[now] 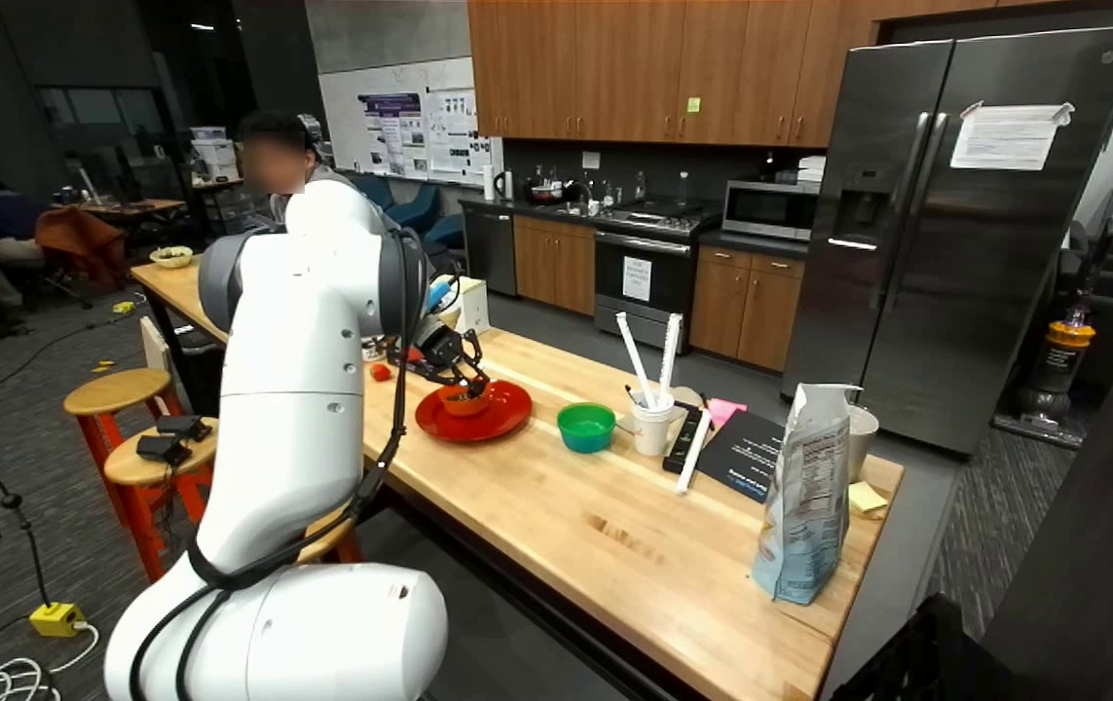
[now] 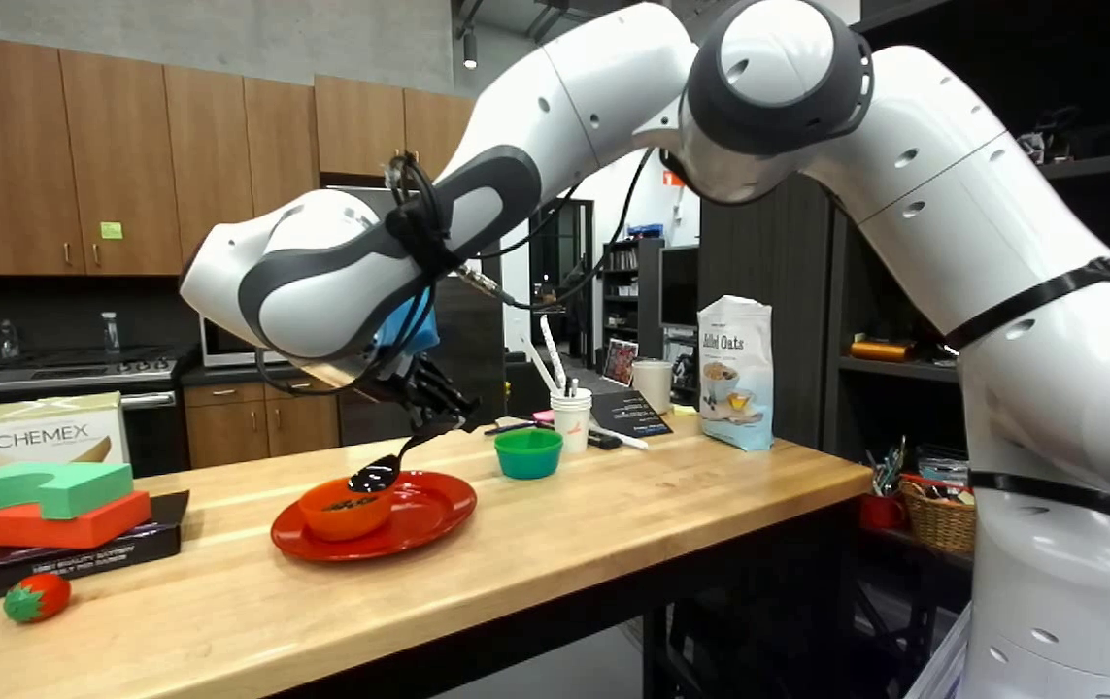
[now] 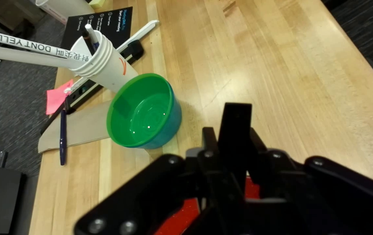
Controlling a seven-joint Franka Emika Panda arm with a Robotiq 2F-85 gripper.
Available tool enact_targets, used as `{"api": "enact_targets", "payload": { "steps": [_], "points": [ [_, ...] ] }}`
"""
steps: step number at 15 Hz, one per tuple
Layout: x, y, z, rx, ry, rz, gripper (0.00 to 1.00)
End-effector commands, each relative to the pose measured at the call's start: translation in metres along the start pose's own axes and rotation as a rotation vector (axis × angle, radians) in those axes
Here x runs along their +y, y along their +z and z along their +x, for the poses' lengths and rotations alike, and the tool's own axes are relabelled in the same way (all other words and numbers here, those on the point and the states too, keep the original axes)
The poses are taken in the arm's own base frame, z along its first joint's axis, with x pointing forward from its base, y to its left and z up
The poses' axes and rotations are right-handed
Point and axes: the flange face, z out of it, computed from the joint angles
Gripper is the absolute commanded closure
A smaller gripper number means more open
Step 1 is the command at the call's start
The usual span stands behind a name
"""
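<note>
Spoon in jaws, handle partly obscured

Both ext cams: same table

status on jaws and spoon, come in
Jaws shut on black spoon. Its head at rim of orange bowl, contact unclear. No obstruction seen; green bowl stands apart.

Green bowl sits ahead of the dark gripper

The gripper's fingers are drawn together about a black handle, and something red shows through the gaps. The bowl, bluish outside, stands on a wooden table. Near it, stacked white cups hold long white sticks, one lettered. Over there a blue pen lies across a tan sheet, a pink note close by.
</note>
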Motion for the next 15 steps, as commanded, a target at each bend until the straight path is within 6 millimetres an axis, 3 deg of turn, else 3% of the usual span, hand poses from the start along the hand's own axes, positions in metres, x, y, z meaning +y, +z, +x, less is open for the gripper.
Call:
{"api": "enact_targets", "payload": {
  "steps": [1,15],
  "points": [
    [0.017,0.002,-0.001,-0.007,0.003,-0.019,0.94],
    [0.024,0.009,0.014,0.017,0.016,-0.028,0.94]
  ]
}}
